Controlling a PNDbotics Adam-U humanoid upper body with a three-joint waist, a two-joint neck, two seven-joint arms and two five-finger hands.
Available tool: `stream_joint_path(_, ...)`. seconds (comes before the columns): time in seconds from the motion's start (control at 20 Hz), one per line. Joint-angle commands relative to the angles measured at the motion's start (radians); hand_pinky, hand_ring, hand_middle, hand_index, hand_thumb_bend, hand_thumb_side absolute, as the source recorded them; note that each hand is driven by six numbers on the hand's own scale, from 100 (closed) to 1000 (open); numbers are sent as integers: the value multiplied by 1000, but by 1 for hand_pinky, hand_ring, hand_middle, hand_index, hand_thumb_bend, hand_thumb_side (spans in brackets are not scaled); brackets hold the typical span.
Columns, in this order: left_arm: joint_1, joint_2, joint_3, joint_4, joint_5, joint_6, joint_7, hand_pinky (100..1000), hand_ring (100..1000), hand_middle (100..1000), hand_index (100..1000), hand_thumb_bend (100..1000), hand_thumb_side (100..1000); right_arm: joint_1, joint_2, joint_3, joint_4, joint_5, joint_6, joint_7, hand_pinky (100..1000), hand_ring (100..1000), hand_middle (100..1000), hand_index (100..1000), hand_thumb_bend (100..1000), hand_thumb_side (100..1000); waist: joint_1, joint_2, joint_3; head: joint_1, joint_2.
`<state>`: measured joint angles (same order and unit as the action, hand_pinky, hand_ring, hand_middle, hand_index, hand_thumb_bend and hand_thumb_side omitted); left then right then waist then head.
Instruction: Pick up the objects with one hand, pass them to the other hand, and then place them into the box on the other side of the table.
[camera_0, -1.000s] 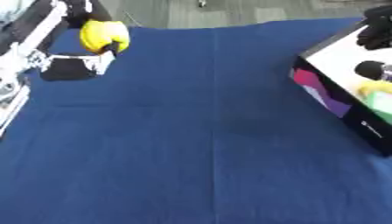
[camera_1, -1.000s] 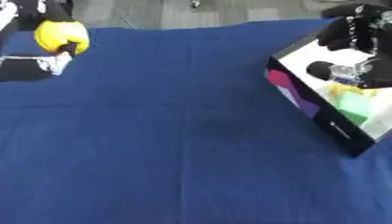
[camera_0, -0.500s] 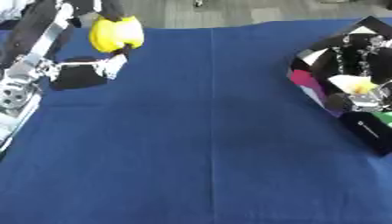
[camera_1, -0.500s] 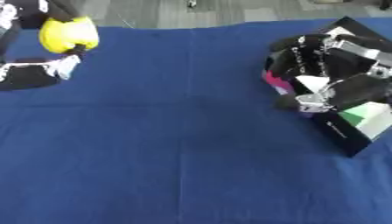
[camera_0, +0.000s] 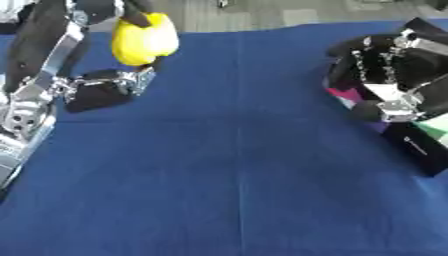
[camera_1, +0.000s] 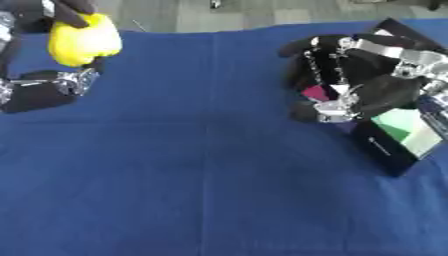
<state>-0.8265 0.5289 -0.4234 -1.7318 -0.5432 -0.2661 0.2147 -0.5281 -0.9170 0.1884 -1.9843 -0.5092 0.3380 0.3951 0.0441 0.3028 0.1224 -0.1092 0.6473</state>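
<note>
Objects first: we count one yellow object (camera_0: 143, 41) in our left hand and one box (camera_1: 398, 136) with a green block and another yellow object in it, black-walled with pink, white and green showing, at the right edge of the blue-covered table (camera_0: 236, 165). Our left hand (camera_0: 105, 87) is raised at the far left corner, arm slanting in from the left edge; the upper fingers (camera_0: 133, 12) curl over the yellow object's top while another finger stretches below it. Our right hand (camera_1: 350, 75) hangs over the box's near-left corner, fingers spread and slightly bent, holding nothing we can see.
</note>
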Motion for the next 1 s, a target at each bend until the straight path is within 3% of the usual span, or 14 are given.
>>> stream_joint_path(0.05,-18,2,-9,-13,-3,-12,10,690,618,588,558,158,100,-36,-10,4,-16,-15,35,3,813,779,696,903,590,240,-16,-45,0,-8,-5)
stream_joint_path(1.0,-48,-87,-50,-47,-103,-79,6,693,628,590,562,192,100,-154,41,84,-16,20,186,-17,821,807,733,927,623,234,-27,-48,18,-34,-5)
